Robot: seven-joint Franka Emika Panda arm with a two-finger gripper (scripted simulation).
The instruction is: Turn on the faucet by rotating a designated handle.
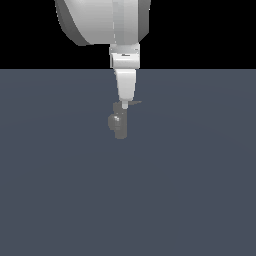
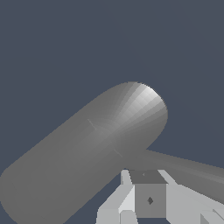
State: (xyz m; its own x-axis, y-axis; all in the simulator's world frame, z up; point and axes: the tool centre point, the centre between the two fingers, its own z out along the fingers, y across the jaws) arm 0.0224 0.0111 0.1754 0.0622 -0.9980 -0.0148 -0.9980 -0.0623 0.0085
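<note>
A flat slate-blue floor (image 1: 60, 200) fills the lower part of the exterior view under a black backdrop. The arm (image 1: 105, 22) enters from the top, its upper links cut off by the frame edge. The gripper (image 1: 124, 104) points straight down, and seen edge-on its fingers merge into one pale wedge, so whether they are spread or pressed together cannot be told. Their tips hide the very top of the faucet (image 1: 118, 124), which stands on the floor near the middle of the view, directly below the gripper. The faucet is small, dull grey and blurry: a stubby upright body with a rounded bulge on the exterior view's left. The handle (image 1: 135, 103) shows only as a thin sliver poking out toward the exterior view's right, just beside the fingertips.

The wrist view is far closer: the faucet body (image 2: 92, 148) looms as a large rounded cylinder, the handle (image 2: 183, 168) a tapering bar running off frame, and pale finger blocks (image 2: 127, 201) are cropped at the edge.
</note>
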